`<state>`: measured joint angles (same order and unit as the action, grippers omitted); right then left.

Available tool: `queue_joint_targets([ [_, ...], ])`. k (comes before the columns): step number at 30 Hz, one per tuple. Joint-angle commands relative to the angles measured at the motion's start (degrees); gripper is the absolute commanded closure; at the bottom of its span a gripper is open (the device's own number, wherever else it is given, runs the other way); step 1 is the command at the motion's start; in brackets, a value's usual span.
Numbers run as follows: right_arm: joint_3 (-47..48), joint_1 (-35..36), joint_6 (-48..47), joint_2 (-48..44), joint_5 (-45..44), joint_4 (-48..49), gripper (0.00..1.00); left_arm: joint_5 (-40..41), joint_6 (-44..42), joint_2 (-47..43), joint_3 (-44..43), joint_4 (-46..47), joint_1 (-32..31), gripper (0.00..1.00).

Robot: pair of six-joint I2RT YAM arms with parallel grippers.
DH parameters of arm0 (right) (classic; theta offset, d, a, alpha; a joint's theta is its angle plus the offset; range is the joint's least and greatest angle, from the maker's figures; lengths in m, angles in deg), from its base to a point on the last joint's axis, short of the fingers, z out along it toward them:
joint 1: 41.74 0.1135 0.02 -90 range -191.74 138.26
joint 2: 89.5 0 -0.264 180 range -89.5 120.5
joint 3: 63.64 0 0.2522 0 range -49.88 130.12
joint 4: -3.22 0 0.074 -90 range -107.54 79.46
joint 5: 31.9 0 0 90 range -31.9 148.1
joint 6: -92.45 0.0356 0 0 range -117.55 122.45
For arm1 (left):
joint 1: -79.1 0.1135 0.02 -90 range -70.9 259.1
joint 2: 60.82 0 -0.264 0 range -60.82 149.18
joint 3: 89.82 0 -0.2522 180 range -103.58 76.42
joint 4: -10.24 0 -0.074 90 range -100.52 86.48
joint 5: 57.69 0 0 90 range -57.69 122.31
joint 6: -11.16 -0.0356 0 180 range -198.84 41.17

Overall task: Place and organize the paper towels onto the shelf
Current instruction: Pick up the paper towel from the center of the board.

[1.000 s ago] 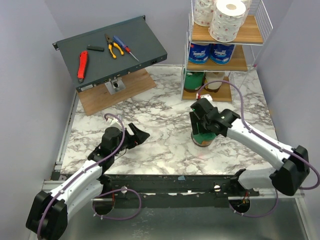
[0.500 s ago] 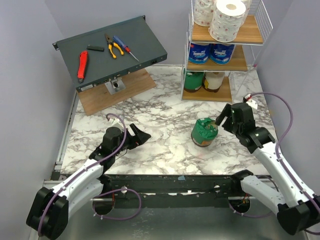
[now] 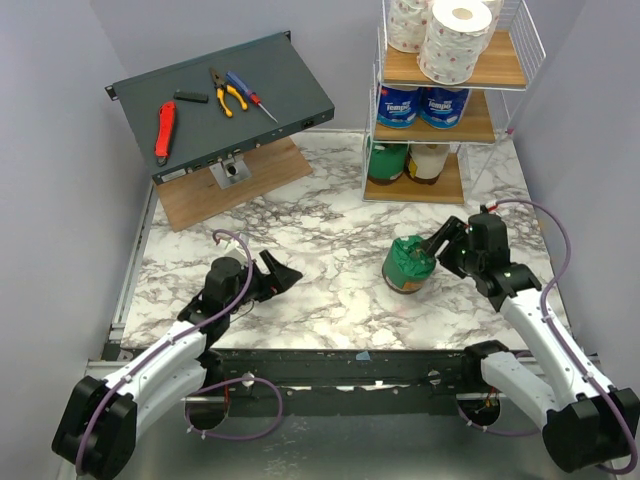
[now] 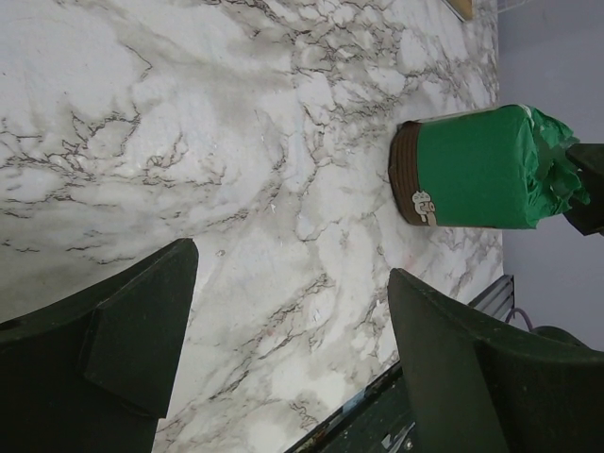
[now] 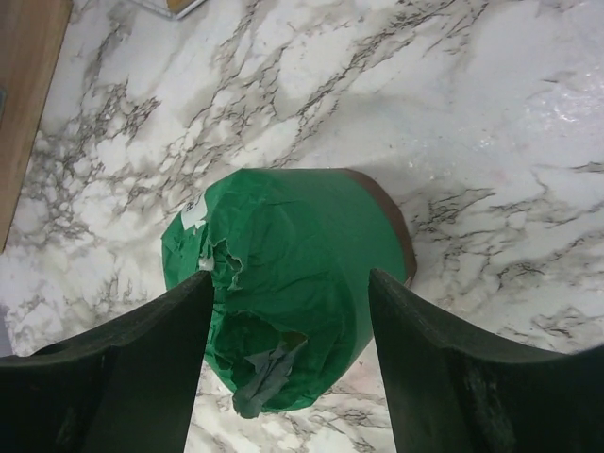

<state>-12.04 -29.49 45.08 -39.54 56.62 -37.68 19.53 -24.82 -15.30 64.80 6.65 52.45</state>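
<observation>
Upright on the marble table [image 3: 320, 225], in front of the shelf [image 3: 503, 60] and well apart from it, stands the green-wrapped roll [image 3: 408, 263], brown end down and its wrapping crumpled and torn at the top. A small white mark sits on its side near the brown end; I cannot read it.

The right arm reaches forward from its base with the elbow bent and the forearm angled inward, pointing the right gripper [image 3: 443, 245] at the roll's upper right side. Its wrist view shows the jaws spread wide, with the roll [image 5: 283, 245] framed between the two fingers [image 5: 142, 349]; whether either finger touches the wrapping I cannot tell. The roll rests on the table, not lifted.

The left arm lies low across the near left of the table, with the left gripper [image 3: 280, 272] aimed toward the roll [image 4: 477, 168] but well apart from it. Its jaws stand apart over bare marble, holding nothing.

On the shelf, speckled white rolls [image 3: 455, 40] fill the top tier. Blue-and-white rolls [image 3: 421, 105] on the middle tier read "Tempo". A second green roll [image 3: 386, 160] and a cream-and-brown roll [image 3: 430, 160] share the bottom tier.

To the far left, a slanted grey panel [image 3: 290, 90] carries hand tools [image 3: 232, 92].
</observation>
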Motion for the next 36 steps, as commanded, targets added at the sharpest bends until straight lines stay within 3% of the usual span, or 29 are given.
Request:
queue_joint_targets([
  [1,-1.9,-0.3,-0.5,0.6,5.1,2.4,0.31,-2.0,-0.1,1.3,0.4,2.5,-0.2,0.16],
  [6,-4.5,-0.3,-0.4,1.1,4.6,2.8,0.38,-2.3,-0.1,1.9,0.5,2.9,-0.2,0.16],
  [18,-5.0,-0.3,-0.9,5.4,2.2,4.3,0.41,-2.3,0.0,1.9,0.8,3.1,-0.2,0.16],
  [26,-5.4,-0.2,-0.3,8.4,1.8,7.6,0.62,-2.6,-0.1,2.0,0.9,3.0,-0.2,0.16],
  [30,-3.0,-0.3,-0.5,7.1,-1.9,7.3,0.68,-2.3,-0.3,1.5,0.9,2.5,-0.2,0.16],
  [36,6.2,-2.4,-1.7,10.7,-6.4,6.0,0.69,-2.3,-0.5,1.2,0.8,2.3,-0.2,0.16],
])
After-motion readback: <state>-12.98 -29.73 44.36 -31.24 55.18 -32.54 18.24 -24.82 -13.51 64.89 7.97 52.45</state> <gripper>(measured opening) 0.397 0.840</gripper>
